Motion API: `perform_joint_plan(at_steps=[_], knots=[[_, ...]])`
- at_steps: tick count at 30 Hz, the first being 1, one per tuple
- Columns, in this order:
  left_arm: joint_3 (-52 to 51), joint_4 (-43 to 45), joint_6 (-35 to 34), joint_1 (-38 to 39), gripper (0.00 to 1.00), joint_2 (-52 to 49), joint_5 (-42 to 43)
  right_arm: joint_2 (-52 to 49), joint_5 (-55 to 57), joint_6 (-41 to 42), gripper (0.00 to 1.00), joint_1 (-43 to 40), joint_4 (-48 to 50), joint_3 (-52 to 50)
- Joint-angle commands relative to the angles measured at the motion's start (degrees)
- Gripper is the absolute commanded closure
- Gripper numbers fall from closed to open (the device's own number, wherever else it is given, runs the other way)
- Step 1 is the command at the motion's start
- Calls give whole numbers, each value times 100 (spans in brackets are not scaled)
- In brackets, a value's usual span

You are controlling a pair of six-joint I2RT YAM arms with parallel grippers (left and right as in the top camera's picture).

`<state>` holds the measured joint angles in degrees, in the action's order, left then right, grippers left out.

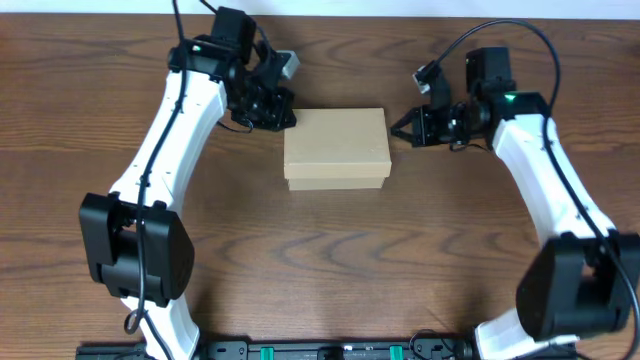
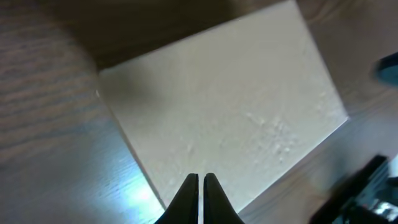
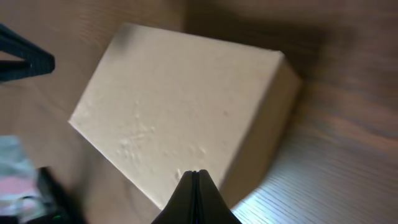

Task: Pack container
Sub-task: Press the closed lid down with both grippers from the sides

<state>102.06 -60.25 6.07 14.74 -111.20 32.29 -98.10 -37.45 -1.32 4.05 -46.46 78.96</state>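
Brown cardboard container, lid down, left hand pinched together empty, right hand likewise

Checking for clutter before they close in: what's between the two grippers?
Only the container, lid shut, lies between the left gripper and the right gripper; the overhead view shows it.

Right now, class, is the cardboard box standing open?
No, the box is closed, its top flat and whole in the overhead view.
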Motion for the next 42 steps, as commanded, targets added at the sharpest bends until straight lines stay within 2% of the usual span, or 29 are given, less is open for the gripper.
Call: perform_joint_plan(at_steps=[1, 4, 13, 20, 30, 33, 37, 42], knots=[[44, -181, 166, 168, 94, 247, -411, 385, 654, -264, 99, 94, -133, 11], [-127, -249, 162, 372, 94, 247, -748, 372, 748, -376, 99, 236, -269, -46], [-769, 103, -7, 479, 94, 247, -737, 107, 774, -391, 99, 721, 216, -809], [-1357, 483, -98, 479, 94, 245, -723, 74, 1064, -391, 99, 793, 452, -1263], [-1858, 763, -267, 479, 94, 247, -726, 72, 1058, -382, 99, 793, 599, -1449], [-1816, 761, -402, 474, 94, 319, -741, 131, 997, -142, 99, 793, 551, -1353], [-1788, 761, -522, 474, 94, 772, -953, 496, 981, -39, 99, 793, 243, -1034], [-1788, 680, -522, 474, 94, 1923, -1480, 1486, 984, -17, 99, 793, -120, -636]])
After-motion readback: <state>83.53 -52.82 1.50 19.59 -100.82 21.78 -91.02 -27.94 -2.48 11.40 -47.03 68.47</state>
